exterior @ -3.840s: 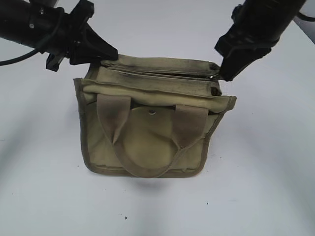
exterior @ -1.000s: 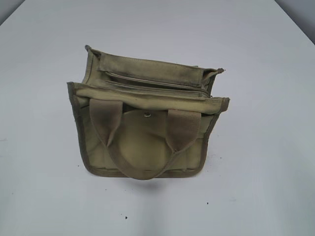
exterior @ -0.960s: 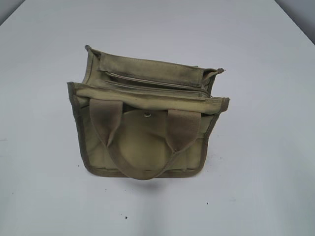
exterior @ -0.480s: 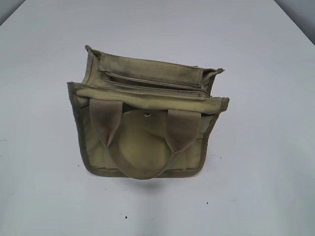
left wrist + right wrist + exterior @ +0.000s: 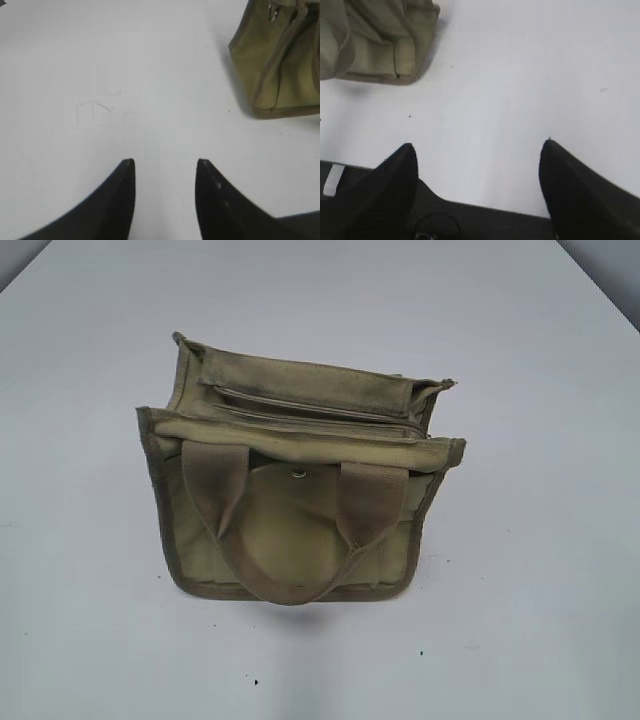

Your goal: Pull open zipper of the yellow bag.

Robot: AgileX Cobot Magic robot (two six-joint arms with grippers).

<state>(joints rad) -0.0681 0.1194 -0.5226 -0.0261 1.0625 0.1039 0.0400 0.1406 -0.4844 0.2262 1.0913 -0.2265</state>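
Small khaki canvas tote bag stands mid-table w/ long khaki zipper along top. Left gripper and right gripper both spread, empty, off to sides. Fabric looks soft, light; prob. pinch pull tab, brace bag.

Both end effectors off the yellow bag, gone from exterior view.

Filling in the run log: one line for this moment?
khaki canvas bag: standing on table | left gripper: open, empty | right gripper: open, empty
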